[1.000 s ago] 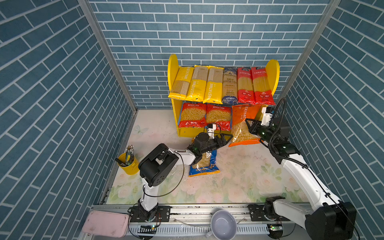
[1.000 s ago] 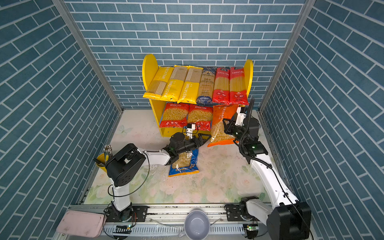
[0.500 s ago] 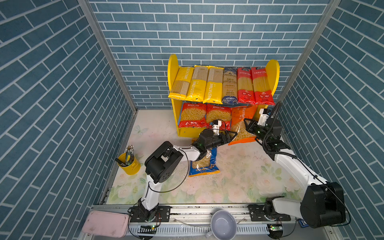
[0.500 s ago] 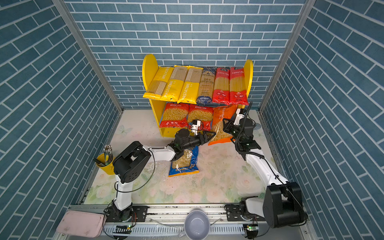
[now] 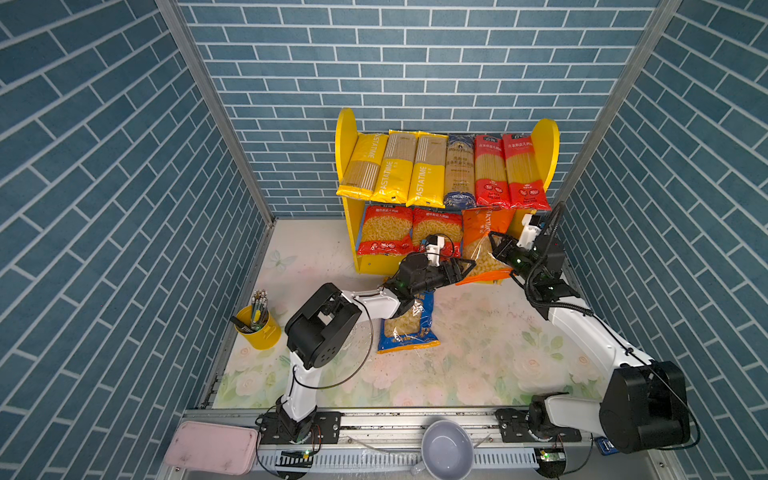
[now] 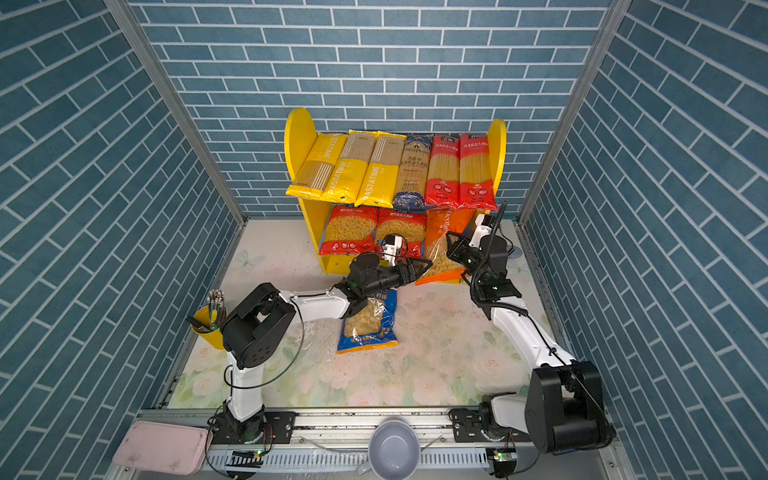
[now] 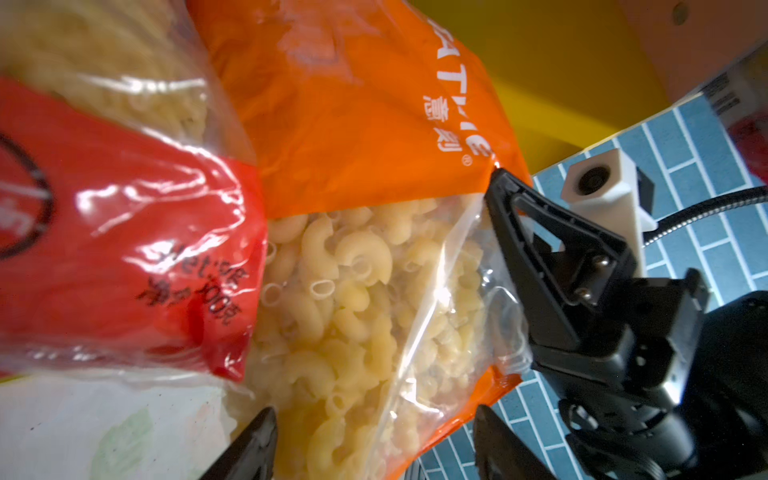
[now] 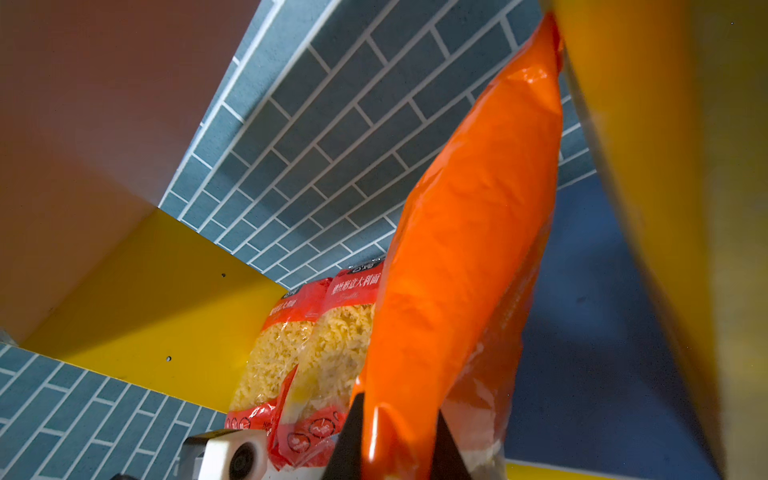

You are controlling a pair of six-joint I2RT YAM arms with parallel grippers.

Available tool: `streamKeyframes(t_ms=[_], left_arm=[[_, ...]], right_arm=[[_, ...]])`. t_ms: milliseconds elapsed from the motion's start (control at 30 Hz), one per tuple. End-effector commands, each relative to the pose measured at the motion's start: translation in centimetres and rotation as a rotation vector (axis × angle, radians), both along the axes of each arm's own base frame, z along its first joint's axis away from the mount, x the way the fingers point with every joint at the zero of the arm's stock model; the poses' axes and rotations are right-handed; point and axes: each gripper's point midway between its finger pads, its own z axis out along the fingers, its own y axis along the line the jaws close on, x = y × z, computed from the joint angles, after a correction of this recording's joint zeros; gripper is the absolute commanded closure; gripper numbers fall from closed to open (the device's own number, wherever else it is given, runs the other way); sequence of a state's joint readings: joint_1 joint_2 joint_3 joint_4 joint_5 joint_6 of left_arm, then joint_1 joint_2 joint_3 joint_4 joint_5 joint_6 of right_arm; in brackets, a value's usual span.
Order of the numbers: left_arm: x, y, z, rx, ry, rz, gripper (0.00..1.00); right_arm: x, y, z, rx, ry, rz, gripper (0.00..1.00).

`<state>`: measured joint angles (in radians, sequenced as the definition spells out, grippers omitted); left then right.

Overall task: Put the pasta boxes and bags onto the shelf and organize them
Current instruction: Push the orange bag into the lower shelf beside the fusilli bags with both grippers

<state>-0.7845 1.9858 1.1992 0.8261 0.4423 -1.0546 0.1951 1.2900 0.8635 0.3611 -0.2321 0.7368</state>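
- The right end effector (image 5: 496,245) is clamped on the side edge of the orange bag (image 5: 478,228). Since a second ago it has shifted the bag only slightly; it still leans, with its top in the lower tier, just beside the red bags (image 5: 386,235).
- The left end effector (image 5: 465,271) is still at the orange bag's lower end. Its jaws stand wide, one on each side of the clear window, a little narrower than before. I cannot tell whether they press the plastic.
- The orange bag looks almost placed, and the left arm is probably there to steady or nudge its foot. The blue bag, flat on the tabletop (image 5: 478,345), appears to be the only one still off the shelf.
- The long packs (image 5: 457,170) overhang the upper tier's front edge directly above the orange bag's top, so there is little headroom for lifting. The bag's foot seems to jut past the front of the lower board.
- In the right wrist view, bare lower board (image 8: 590,291) shows between the orange bag and the yellow side panel (image 8: 648,174). That gap may take the blue bag, but the right arm is working close in front of it.
- The tabletop in front of the shelf is open, so both arms can back straight out.
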Motion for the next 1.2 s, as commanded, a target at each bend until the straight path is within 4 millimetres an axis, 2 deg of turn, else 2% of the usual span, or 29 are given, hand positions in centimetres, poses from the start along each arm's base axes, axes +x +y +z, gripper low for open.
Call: streamKeyframes(t_ms=[0,67,100,267,367,467,600,767,900,967,1067,1167], left_arm=[[-0.3,-0.3,1.4,-0.014,-0.036,-0.020,0.20],[-0.1,-0.3,0.3,0.000,-0.020,-0.015,0.18],[0.0,-0.3,-0.1,0.007,-0.014,-0.009,0.16],[-0.1,0.6,-3.2,0.095,0.036,0.033,0.09],[-0.8,0.5,-4.6,0.123,0.057,0.021,0.10],[-1.1,0.0,-5.2,0.119,0.066,0.010,0.12],[-1.0,-1.6,-4.5,0.096,0.056,-0.020,0.15],[-0.8,-2.9,-3.6,0.076,0.044,-0.045,0.18],[-0.5,-3.6,-2.5,0.058,0.032,-0.060,0.19],[-0.5,-3.8,-2.0,0.055,0.023,-0.067,0.19],[-0.5,-3.8,-2.0,0.061,0.020,-0.068,0.19],[-0.5,-3.9,-2.4,0.066,0.026,-0.070,0.19]], right_arm=[[1.3,-0.9,7.6,0.092,-0.229,-0.052,1.00],[2.0,-1.2,5.3,0.079,-0.172,-0.080,0.98],[2.2,-1.4,4.4,0.071,-0.148,-0.092,0.94],[1.8,-2.4,0.2,0.039,-0.041,-0.144,0.80],[1.4,-2.7,-1.2,0.011,0.017,-0.155,0.74],[1.0,-3.6,-2.2,-0.022,0.075,-0.203,0.70],[0.1,-3.8,-3.1,-0.061,0.153,-0.201,0.63],[-1.9,-4.3,-4.0,-0.119,0.238,-0.198,0.51],[-3.4,-5.2,-4.7,-0.134,0.297,-0.198,0.38],[-4.5,-5.6,-5.4,-0.151,0.326,-0.191,0.28],[-5.9,-6.5,-6.4,-0.160,0.352,-0.197,0.14],[-6.8,-6.9,-7.3,-0.141,0.375,-0.182,0.12]])
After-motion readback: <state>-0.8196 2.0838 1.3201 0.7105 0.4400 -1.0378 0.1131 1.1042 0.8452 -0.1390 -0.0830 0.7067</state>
